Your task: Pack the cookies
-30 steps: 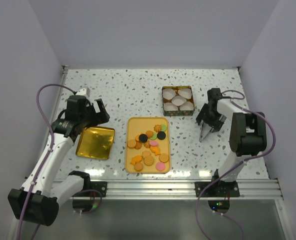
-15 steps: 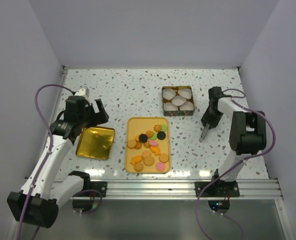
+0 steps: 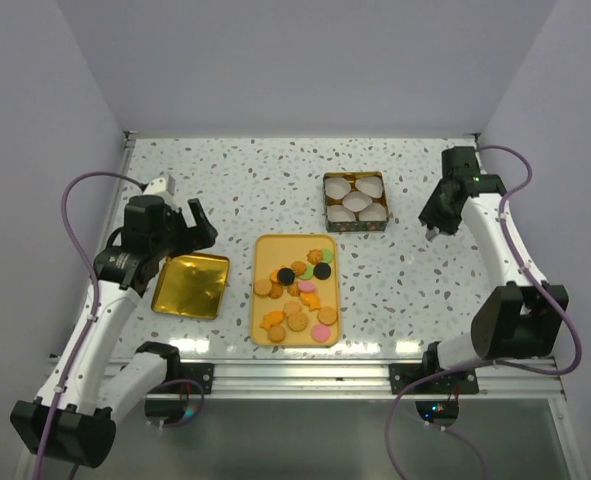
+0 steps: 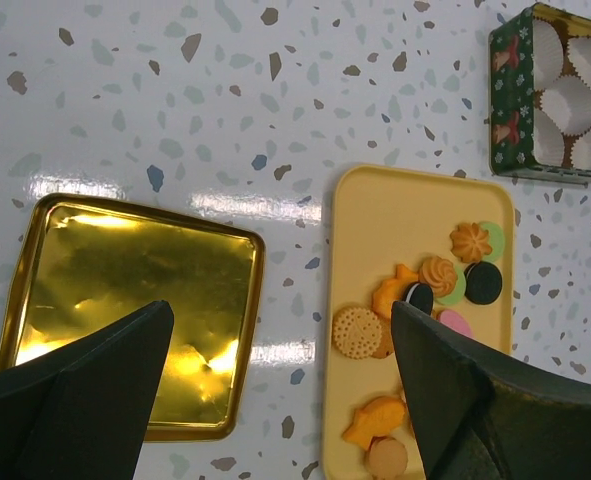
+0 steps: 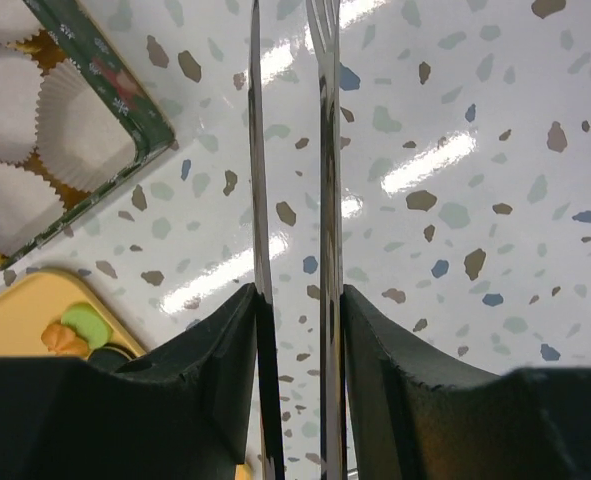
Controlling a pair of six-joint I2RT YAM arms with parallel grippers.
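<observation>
Orange, tan, pink, green and black cookies (image 3: pixel 297 290) lie loose on the yellow rectangular tray (image 3: pixel 271 246) at lower centre, unpacked. Upper centre, the green tin (image 3: pixel 328 203) of white paper cups (image 3: pixel 355 201) likely awaits them. Left gripper (image 4: pixel 275 390) hangs spread wide over the gold lid (image 4: pixel 125 290); right gripper (image 5: pixel 290 200), narrowed around metal tongs, hovers at right.

White speckled worktop (image 3: pixel 275 175), terrazzo-look w/ grey & brown flecks. Three things sit directly on it: gold tray (image 3: pixel 190 286) at left, yellow tray (image 3: pixel 296 289) in the middle near front edge, green tin (image 3: pixel 355 202) further back & to the right. Gold tray bare inside, shiny. Yellow tray carries the cookies (image 3: pixel 297 290), mixed colours. Tin has white paper cups (image 3: pixel 356 200) in it. All three apart, none touching.
</observation>
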